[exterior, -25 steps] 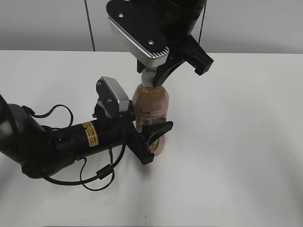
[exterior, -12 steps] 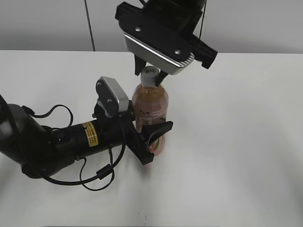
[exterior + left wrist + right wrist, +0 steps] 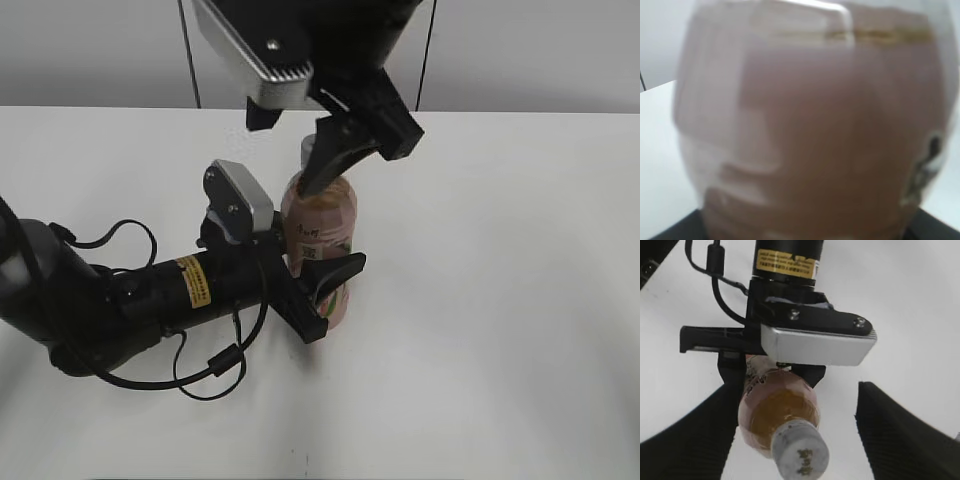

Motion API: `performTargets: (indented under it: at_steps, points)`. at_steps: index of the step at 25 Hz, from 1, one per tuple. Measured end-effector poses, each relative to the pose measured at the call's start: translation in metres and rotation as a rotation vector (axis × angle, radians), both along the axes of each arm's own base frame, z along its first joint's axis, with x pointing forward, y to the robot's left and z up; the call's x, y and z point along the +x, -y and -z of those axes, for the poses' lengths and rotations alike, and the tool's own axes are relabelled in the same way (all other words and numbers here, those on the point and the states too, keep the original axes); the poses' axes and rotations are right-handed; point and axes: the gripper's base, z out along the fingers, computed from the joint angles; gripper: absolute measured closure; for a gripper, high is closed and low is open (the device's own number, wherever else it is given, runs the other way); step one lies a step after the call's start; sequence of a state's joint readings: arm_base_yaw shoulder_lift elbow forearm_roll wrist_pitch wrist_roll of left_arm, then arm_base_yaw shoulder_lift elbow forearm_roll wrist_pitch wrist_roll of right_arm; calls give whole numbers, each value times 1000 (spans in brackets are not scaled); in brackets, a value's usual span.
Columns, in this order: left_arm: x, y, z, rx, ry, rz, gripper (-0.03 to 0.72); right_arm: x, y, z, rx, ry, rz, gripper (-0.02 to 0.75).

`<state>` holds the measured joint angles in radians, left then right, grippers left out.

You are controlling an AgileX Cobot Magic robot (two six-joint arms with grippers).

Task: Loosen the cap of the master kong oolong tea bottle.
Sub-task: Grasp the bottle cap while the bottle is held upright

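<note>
Cap (image 3: 800,455) between spread right pincer (image 3: 795,440) fingers

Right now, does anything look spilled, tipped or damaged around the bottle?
Nothing stands out. The tea bottle stands upright on the white table, clamped by the left pincer. Its cap is on, and the right pincer is open around it. No liquid is visible on the table.

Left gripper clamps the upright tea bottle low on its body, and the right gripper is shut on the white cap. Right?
Not quite. The right wrist view shows the right gripper open, its fingers well clear of the cap. The left gripper does clamp the upright bottle low.
</note>
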<state>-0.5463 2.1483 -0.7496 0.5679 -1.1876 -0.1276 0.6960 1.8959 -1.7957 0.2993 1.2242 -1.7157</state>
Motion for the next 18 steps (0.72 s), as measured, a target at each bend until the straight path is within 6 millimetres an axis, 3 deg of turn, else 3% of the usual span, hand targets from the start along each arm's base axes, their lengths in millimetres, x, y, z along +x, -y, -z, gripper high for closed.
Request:
performTargets:
  at_steps: [5,9,14,18]
  points:
    - [0,0,0,1,0,0,307,-13,6,-29,112,-153,343,163]
    - [0,0,0,3,-1,-1,307,-21,13,-47,201,-418,878,162]
    - [0,0,0,2,-1,-1,307,-13,24,-46,253,-596,1554,162]
    - [0,0,0,1,-2,-1,308,-6,25,-36,275,-649,1811,162]
